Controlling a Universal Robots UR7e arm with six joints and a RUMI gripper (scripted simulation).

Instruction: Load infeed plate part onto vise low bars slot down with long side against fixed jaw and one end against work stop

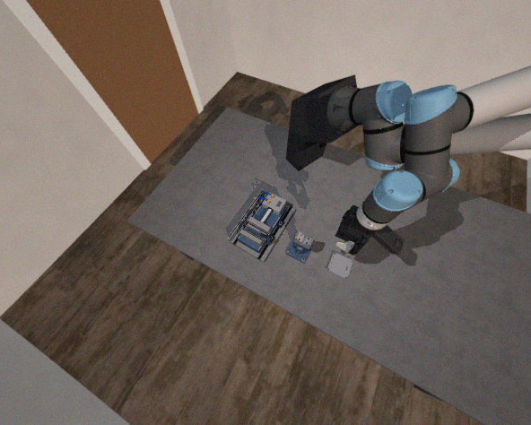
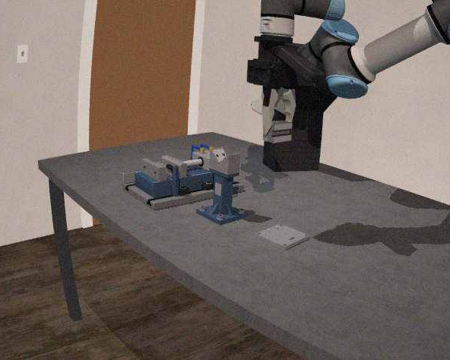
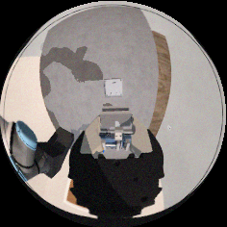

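The pincer (image 1: 346, 247) (image 2: 278, 129) (image 3: 115, 114) is closed on the grey block (image 2: 278, 131) (image 3: 115, 118), holding it in the air well above the bench (image 1: 165, 210) (image 2: 353, 279) (image 3: 106, 38). The flat plate (image 1: 340, 264) (image 2: 283, 236) (image 3: 113, 87) lies on the bench with no block on it. Beside it stands the blue post with a notched top (image 1: 299, 249) (image 2: 223, 194), between the plate and the open vise (image 1: 260, 226) (image 2: 155, 185), and no block sits in either the notch or the vise.

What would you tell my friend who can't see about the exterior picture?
A robot gripper holds a grey slotted block up in the air. Below, on a dark grey table, are a flat light plate, a blue stand with a V-block on top, and a blue and grey vise.
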